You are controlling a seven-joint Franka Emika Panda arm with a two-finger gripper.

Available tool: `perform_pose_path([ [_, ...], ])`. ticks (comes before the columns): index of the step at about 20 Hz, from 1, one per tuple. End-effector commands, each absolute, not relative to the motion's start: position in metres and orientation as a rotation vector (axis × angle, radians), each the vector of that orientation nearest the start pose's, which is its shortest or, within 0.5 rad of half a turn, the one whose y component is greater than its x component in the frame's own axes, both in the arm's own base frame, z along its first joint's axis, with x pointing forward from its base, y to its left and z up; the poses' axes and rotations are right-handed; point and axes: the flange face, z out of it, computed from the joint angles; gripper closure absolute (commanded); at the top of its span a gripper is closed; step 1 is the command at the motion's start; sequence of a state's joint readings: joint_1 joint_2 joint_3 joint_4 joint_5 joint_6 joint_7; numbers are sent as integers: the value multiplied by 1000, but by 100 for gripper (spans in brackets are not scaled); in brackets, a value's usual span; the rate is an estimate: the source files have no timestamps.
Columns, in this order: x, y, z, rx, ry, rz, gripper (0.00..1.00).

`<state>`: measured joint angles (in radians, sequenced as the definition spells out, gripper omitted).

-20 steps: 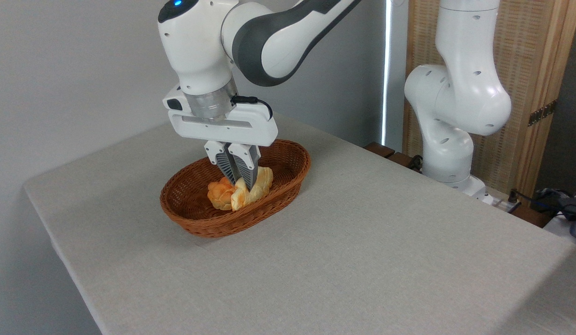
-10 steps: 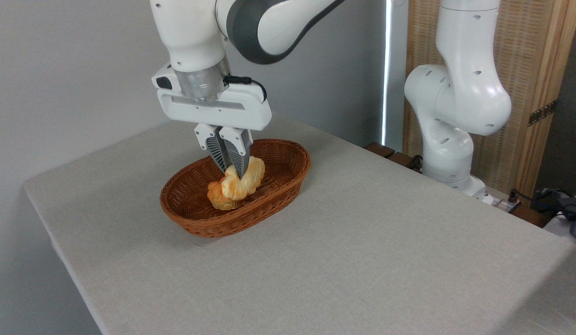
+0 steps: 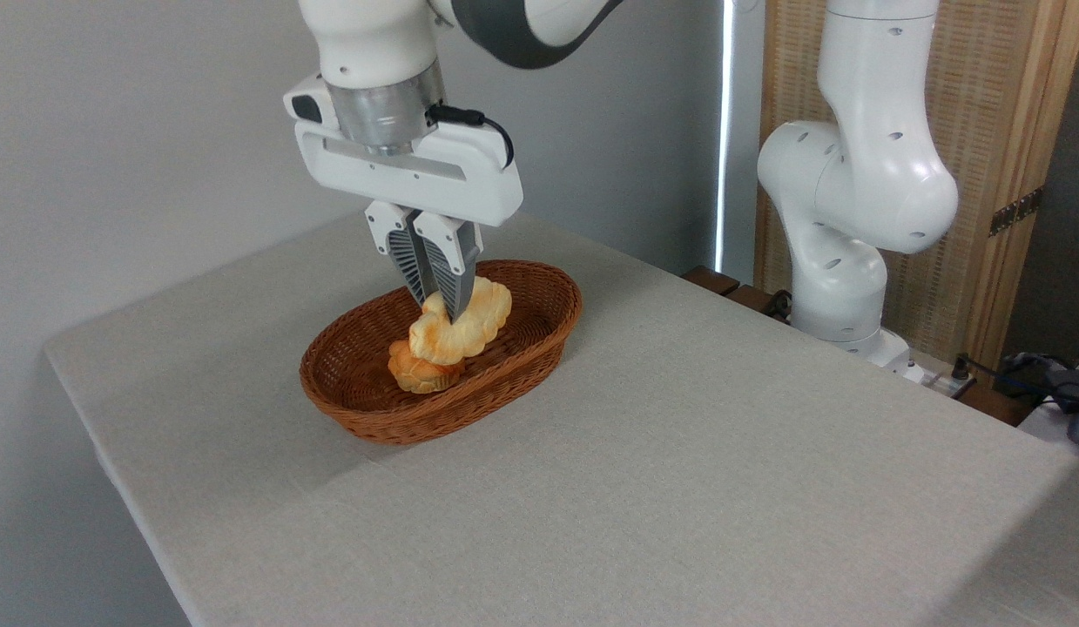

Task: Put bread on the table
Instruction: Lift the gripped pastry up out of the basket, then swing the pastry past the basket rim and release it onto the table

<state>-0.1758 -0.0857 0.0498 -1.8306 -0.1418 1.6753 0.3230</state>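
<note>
The bread [image 3: 462,329], a long pale golden loaf with browner edges, hangs tilted above the hollow of the oval wicker basket [image 3: 513,370], pinched between the ribbed grey fingers of the gripper [image 3: 445,313]. A small knotted orange-brown bun [image 3: 419,373] lies in the basket just under the loaf. The basket sits on the grey-beige cloth-like table [image 3: 696,470].

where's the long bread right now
The bread hangs pinched in the gripper, just above the bun inside the basket, left of centre.
</note>
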Motion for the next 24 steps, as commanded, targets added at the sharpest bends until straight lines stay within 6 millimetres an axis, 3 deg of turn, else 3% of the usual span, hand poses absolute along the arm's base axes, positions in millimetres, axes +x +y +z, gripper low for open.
perform_pose_path([
  [1,521,-61,572,-3171,868,75,81],
  [7,519,-51,578,-3023,1304,19,78],
  [12,520,-47,576,-2985,1395,13,74],
  [13,520,-47,576,-2984,1398,16,70],
  [15,520,-47,576,-2981,1405,17,52],
  [16,520,-47,576,-2974,1421,16,38],
  [17,520,-46,575,-2965,1434,19,14],
  [18,520,-45,575,-2950,1436,27,0],
  [24,521,-47,573,-2939,1440,38,0],
])
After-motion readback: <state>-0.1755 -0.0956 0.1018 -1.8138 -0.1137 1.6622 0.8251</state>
